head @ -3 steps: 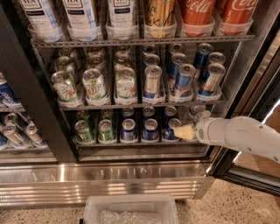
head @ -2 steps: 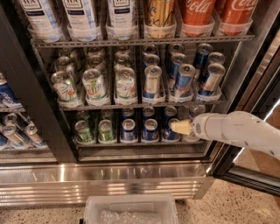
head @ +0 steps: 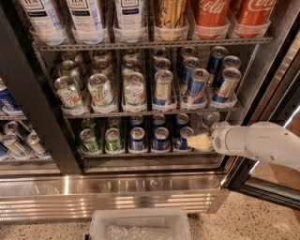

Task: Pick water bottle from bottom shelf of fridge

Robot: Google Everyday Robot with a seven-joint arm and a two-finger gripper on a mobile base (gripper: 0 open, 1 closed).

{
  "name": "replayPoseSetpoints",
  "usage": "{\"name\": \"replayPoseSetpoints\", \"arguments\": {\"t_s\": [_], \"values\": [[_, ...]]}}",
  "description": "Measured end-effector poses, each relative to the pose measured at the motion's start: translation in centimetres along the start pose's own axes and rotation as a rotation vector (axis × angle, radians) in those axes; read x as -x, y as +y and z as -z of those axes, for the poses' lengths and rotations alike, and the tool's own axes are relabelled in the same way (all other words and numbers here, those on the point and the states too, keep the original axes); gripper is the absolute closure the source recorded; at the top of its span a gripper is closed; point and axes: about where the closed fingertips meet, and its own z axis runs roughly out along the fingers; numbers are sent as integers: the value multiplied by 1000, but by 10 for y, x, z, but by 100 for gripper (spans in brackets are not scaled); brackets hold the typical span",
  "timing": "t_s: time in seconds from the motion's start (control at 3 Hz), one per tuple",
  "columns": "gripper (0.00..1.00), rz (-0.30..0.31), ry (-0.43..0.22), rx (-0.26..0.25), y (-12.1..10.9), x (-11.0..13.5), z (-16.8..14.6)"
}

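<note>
The fridge (head: 117, 197) stands open in front of me. Its bottom shelf (head: 140, 154) holds two lanes of green cans (head: 89, 139), then blue cans (head: 161, 138), then clear bottles at the right end. A water bottle (head: 209, 118), clear with a pale cap, stands in that rightmost lane. My gripper (head: 199, 141) reaches in from the right on a white arm (head: 258, 143). It sits at shelf height, just in front of and below the bottle, beside the rightmost blue can (head: 183, 136). Contact with the bottle does not show.
The rack above holds 7UP cans (head: 101, 89) and slim blue-silver cans (head: 197, 84). Tall bottles and red cola cans (head: 211, 14) stand on the top rack. The open glass door frame (head: 267, 190) is at the right. A clear plastic bin (head: 138, 225) sits on the floor below.
The gripper nudged a little left and up, then drew back slightly to the right. It stays at the right end of the bottom shelf. Nothing on the shelves has moved.
</note>
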Motion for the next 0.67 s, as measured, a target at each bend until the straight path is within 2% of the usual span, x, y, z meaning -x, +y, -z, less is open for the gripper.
{"name": "replayPoseSetpoints", "arguments": {"t_s": [0.33,0.67], "values": [[24,-6,35,21,7,-13,5],[21,9,28,53,17,0,-3]]}}
